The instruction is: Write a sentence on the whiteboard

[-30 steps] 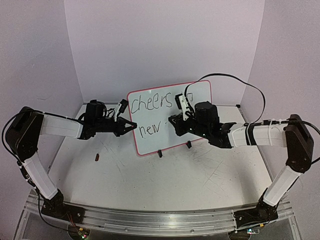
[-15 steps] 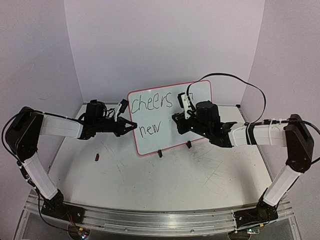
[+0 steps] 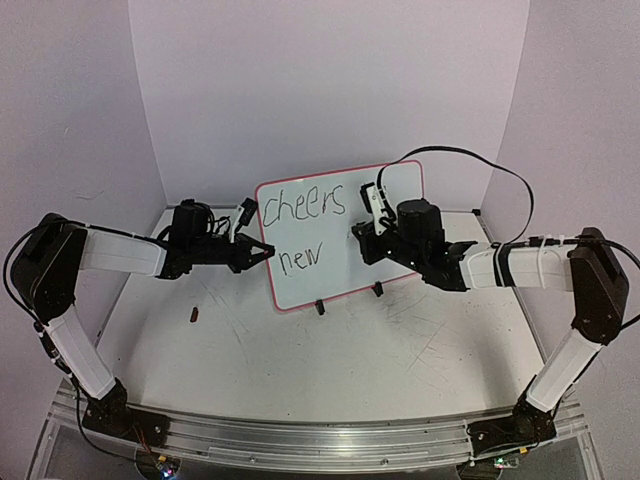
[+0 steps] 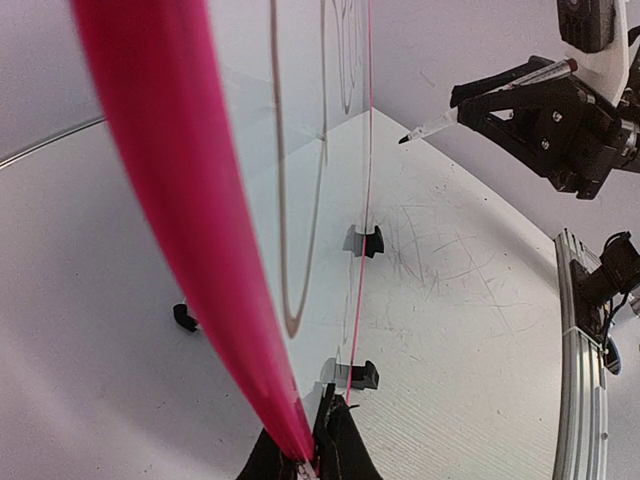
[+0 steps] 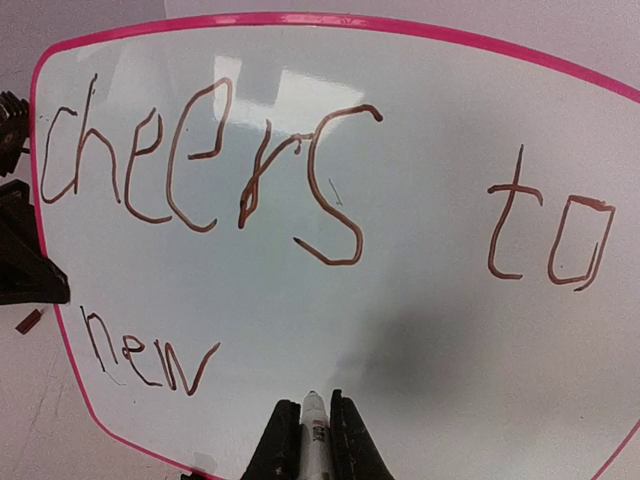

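Note:
The whiteboard [image 3: 345, 275] stands upright on the table, white with a pink rim. Dark lettering of the sentence reads "cheers" [image 5: 200, 160] and "to" [image 5: 550, 235] on the top line, with "new" [image 5: 145, 355] below. My left gripper [image 3: 262, 250] is shut on the board's left edge, and in the left wrist view its fingers [image 4: 322, 445] pinch the pink rim [image 4: 180, 200]. My right gripper [image 5: 314, 420] is shut on a white marker [image 5: 314, 435] pointing at the blank area right of "new". The marker [image 4: 430, 127] has its tip a little way off the board.
Two black clip feet [image 3: 320, 308] [image 3: 378, 290] hold the board up. A small dark cap [image 3: 194, 315] lies on the table to the board's left. Pale walls close in the back and both sides, and a metal rail [image 3: 320, 440] runs along the near edge.
My right gripper has drawn back to the right and slightly up with the marker, uncovering more of the board. The left arm and the board have stayed still.

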`<state>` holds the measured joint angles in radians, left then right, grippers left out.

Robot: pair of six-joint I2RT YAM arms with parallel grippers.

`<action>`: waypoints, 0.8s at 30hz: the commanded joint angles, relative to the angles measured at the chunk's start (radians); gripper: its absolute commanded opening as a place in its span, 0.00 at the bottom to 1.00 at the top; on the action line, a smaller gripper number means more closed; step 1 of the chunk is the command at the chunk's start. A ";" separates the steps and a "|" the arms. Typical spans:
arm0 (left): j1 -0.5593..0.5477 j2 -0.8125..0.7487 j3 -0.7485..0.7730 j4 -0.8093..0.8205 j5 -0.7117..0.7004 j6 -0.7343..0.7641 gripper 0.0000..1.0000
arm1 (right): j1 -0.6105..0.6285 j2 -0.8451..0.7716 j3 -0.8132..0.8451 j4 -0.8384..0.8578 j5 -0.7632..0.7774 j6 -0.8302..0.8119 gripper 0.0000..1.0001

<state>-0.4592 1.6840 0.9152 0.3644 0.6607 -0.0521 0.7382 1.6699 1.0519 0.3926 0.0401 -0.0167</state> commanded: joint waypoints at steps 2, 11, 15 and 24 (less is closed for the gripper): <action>0.014 0.008 0.039 -0.010 -0.168 0.086 0.00 | 0.000 0.016 0.030 0.026 -0.057 -0.007 0.00; 0.014 0.004 0.043 -0.014 -0.162 0.084 0.00 | -0.007 0.067 0.054 0.058 -0.032 0.069 0.00; 0.014 0.002 0.042 -0.015 -0.161 0.087 0.00 | -0.008 0.080 0.066 0.059 0.002 0.074 0.00; 0.014 0.000 0.039 -0.016 -0.161 0.093 0.00 | -0.008 0.093 0.073 0.074 0.066 0.067 0.00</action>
<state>-0.4599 1.6844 0.9161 0.3630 0.6603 -0.0517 0.7347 1.7535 1.0775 0.4251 0.0600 0.0441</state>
